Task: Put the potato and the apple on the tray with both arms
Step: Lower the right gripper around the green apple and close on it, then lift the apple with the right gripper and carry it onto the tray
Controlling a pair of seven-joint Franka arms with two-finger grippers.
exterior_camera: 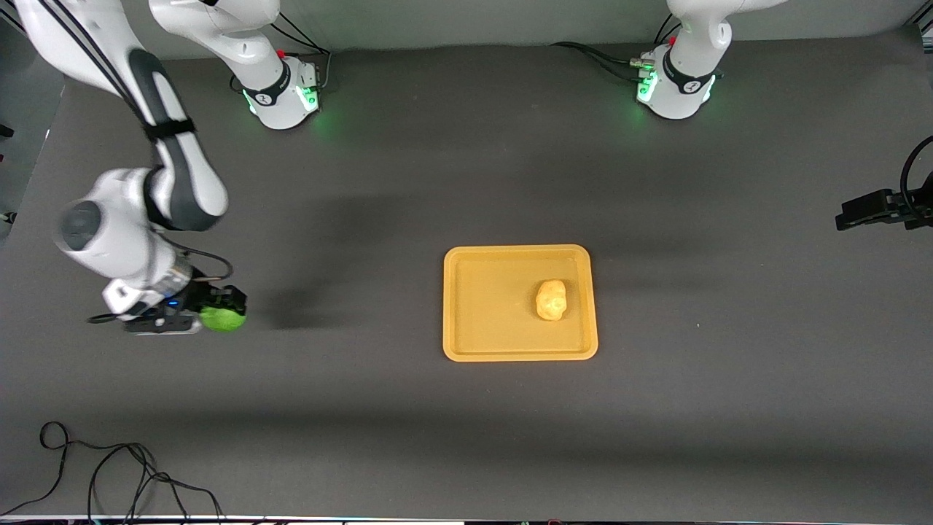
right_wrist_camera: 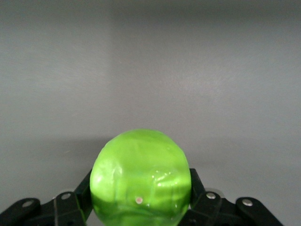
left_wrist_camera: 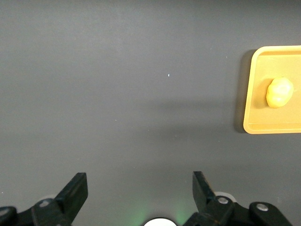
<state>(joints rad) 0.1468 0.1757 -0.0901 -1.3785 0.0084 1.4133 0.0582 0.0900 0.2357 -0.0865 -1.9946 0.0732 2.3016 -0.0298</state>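
Potato (exterior_camera: 552, 300), the small lumpy yellow-tan oval, already lies inside the flat orange-yellow rectangular plastic tray (exterior_camera: 466, 343), toward the tray's side that faces the left arm's end of the table, so that half of the task looks done. The smooth round bright green apple (exterior_camera: 222, 319) is well apart from the tray, at the right arm's end of the table, and sits between the black fingers of the right gripper (exterior_camera: 219, 310), which are closed against its sides; the right wrist view shows the apple (right_wrist_camera: 140, 178) filling the space between them. That hold has already lifted the fruit clear off the dark grey tabletop (exterior_camera: 364, 408) and seems suited to carrying it across to the free half of the tray, on the right arm's side of the potato. The left gripper (left_wrist_camera: 140, 194) is drawn clear of the tray with its fingers spread wide and nothing between them, waiting; from its wrist view the tray (left_wrist_camera: 251, 94) and potato (left_wrist_camera: 279, 92) show off to one side, which leaves the approach free for the right arm.
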